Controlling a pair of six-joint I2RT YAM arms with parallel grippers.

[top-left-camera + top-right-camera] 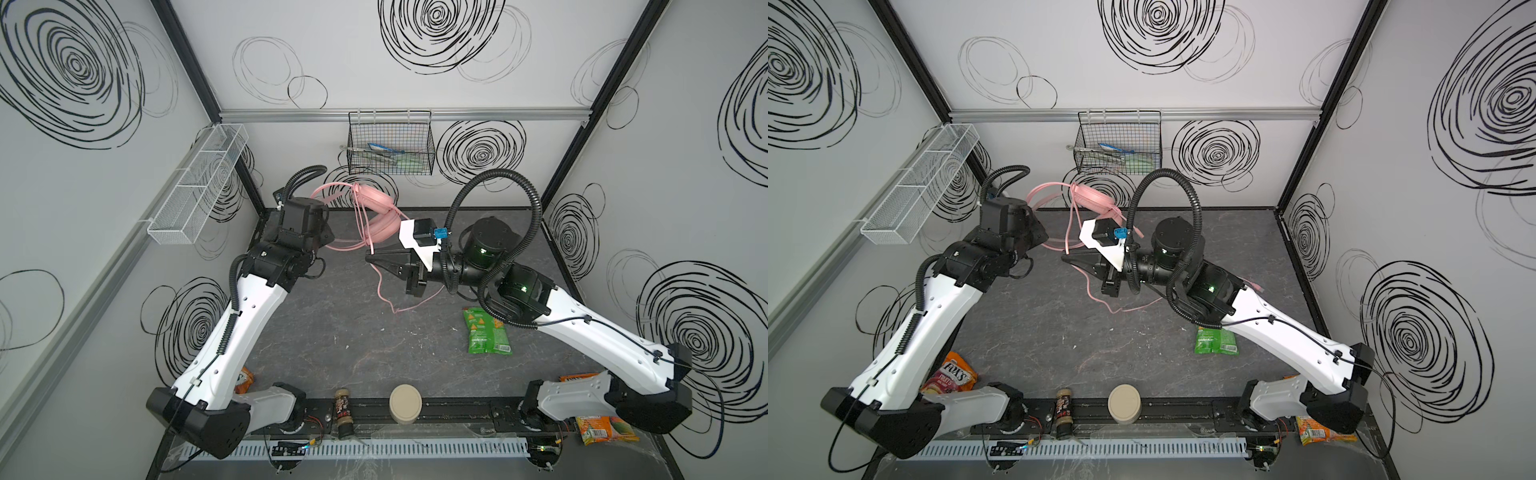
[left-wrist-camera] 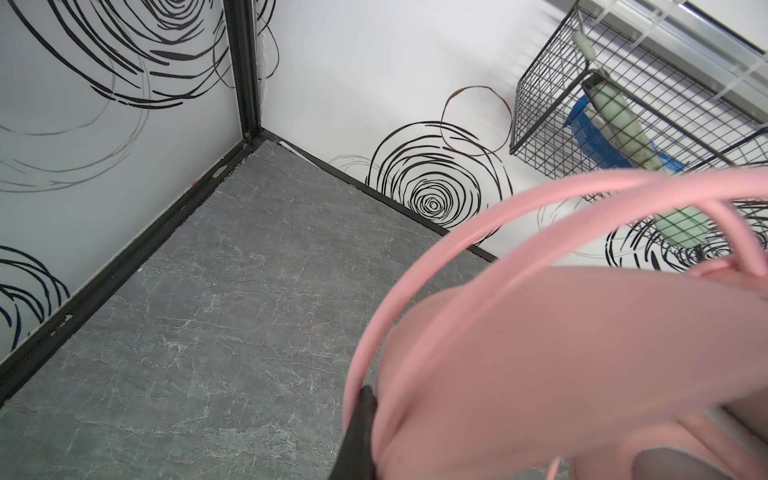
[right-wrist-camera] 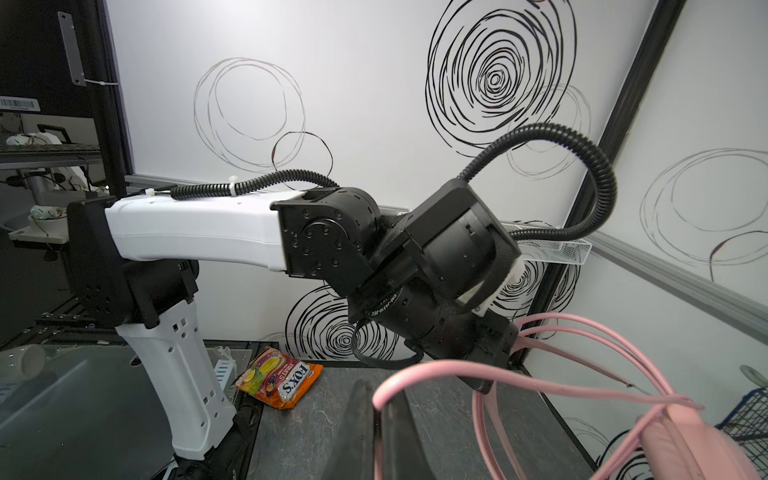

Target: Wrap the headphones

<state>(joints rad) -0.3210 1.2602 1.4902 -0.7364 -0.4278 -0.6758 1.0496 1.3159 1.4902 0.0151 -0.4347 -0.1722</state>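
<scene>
I hold the headphones (image 1: 376, 198) raised above the table (image 1: 332, 332) near the back wall. My left gripper (image 2: 368, 409) is closed on the headband (image 2: 519, 332) so the earcups (image 1: 380, 229) hang clear, and my right gripper (image 3: 380, 415) is clamped on the cable (image 3: 438, 367), which I judge positions it for winding. Both top views show slack cable trailing on the table; they and the right wrist view show the cable pinched between my jaws.

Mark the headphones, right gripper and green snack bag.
headphones (image 1: 375, 198), in a top view, upper earcup
right gripper (image 1: 371, 258), in a top view, shut fingertips
green snack bag (image 1: 487, 334), in a top view, bag's middle
</scene>
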